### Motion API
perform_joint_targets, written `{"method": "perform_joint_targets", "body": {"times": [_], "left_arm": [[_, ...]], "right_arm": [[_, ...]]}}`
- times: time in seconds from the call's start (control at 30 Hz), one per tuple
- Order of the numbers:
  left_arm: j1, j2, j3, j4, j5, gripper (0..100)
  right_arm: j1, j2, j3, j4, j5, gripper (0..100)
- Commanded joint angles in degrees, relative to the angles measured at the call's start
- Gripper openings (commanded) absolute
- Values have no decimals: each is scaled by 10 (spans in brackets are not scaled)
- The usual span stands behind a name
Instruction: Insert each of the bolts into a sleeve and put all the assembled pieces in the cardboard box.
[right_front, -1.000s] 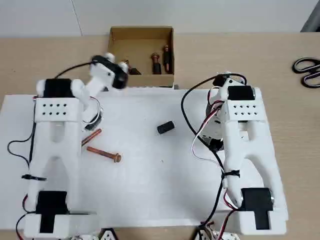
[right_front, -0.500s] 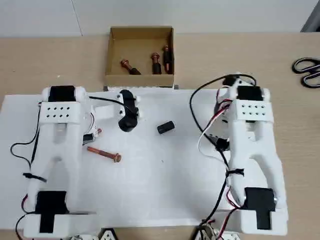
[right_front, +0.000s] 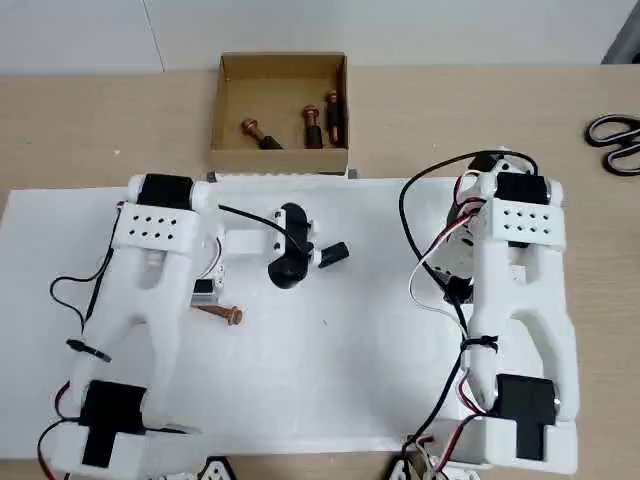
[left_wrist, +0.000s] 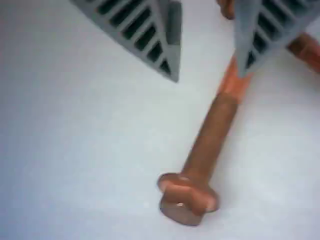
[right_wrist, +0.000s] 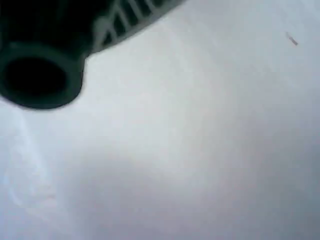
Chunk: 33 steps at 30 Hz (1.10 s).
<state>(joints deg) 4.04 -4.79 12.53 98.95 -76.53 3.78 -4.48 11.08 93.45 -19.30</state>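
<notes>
1. The white board (right_front: 330, 380) on the counter (right_front: 100, 120) carries the loose parts. The cardboard box (right_front: 215, 110) beyond its far edge holds three finished pieces (right_front: 312, 125).
2. The left gripper (left_wrist: 207, 70) hangs low over the board, its fingers (left_wrist: 145, 40) apart and holding nothing. In the wrist view one tip overlaps the far end of a bolt (left_wrist: 205, 145) that lies flat on the board.
3. For a clean grasp, I would shift sideways until the shaft lies midway between the tips. Then lower and close across the shaft nearer the head, so the plain end stays free to enter a sleeve.
4. The copper shape at the frame's edge is probably a second bolt (left_wrist: 305, 47), lying near the first. The outer finger should not nudge it while closing.
5. The sleeve (right_front: 335, 253) lies on its side near the board's middle, apart from the bolt. The carry there should be level, so the bolt does not swing in the grip.
</notes>
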Motion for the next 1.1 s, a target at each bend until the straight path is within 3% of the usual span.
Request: {"method": "perform_joint_targets", "body": {"times": [0.0, 0.73, 1.07], "left_arm": [[5, -3, 20, 6, -139, 80], [4, -3, 163, -163, -151, 80], [4, -2, 164, -173, -166, 80]], "right_arm": [[5, -25, -5, -2, 5, 2], [4, -26, -6, -2, 4, 2], [4, -26, -6, -2, 4, 2]]}}
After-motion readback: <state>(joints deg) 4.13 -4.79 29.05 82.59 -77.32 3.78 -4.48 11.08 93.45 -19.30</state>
